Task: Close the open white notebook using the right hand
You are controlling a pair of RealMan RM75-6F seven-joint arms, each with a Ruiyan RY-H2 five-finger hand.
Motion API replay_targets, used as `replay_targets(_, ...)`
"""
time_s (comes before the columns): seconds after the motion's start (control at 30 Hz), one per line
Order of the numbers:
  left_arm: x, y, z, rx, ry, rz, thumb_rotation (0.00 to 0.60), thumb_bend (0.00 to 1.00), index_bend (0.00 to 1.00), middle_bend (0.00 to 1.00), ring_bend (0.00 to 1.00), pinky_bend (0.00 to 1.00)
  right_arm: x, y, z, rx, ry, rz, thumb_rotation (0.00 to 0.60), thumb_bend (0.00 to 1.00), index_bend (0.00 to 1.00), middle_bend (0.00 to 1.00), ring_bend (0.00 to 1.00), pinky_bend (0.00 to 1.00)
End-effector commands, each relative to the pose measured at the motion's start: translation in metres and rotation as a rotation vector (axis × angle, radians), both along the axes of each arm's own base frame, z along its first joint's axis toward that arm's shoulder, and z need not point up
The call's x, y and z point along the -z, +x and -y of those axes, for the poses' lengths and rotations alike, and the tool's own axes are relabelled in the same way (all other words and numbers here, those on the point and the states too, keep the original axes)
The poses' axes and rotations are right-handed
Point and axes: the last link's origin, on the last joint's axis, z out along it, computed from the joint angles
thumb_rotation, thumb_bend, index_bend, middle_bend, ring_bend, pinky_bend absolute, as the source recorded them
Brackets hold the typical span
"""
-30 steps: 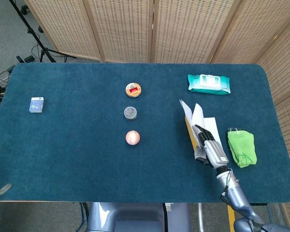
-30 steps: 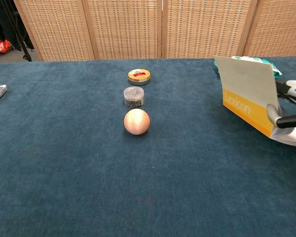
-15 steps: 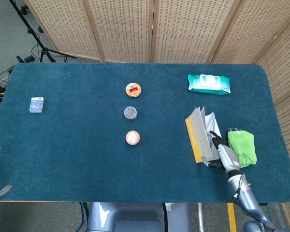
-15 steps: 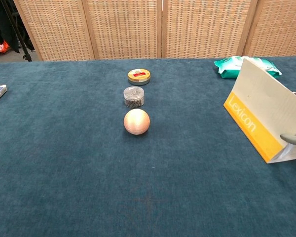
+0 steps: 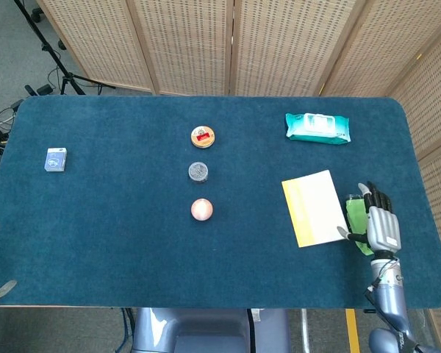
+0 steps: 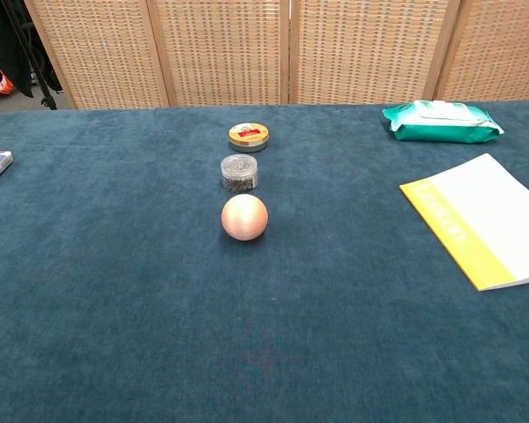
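Right hand empty, fingers spread, head view only; notebook flat.

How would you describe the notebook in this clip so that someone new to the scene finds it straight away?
Start from the dark blue carpeted table and go to its right end, below the teal pack of wet wipes. There the closed white notebook with a yellow spine strip lies flat, just left of the green cloth and the right hand. It is the only flat, rectangular white and yellow thing there.
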Motion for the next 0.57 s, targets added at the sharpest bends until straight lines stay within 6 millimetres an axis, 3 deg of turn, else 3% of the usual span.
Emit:
replay_targets(0.03,0.0,0.0,0.0,0.0,0.0,0.0,0.6,0.0,0.0,0.0,0.0,0.0,-0.025,0.007,-0.019,-0.073,-0.011,-0.034,0.6,0.05,0.0,0.0,0.0,0.0)
replay_targets(0.27,0.0,0.0,0.0,0.0,0.013,-0.002,0.6,0.0,0.0,0.0,0.0,0.0,-0.047,0.012,-0.05,-0.182,-0.086,-0.096,0.6,0.0,0.0,0.0,0.0,0.0)
replay_targets(0.57,0.002,0.001,0.0,-0.012,0.057,-0.027,0.6,0.0,0.0,0.0,0.0,0.0,-0.053,0.015,-0.081,-0.261,-0.115,-0.185,0.6,0.0,0.0,0.0,0.0,0.0)
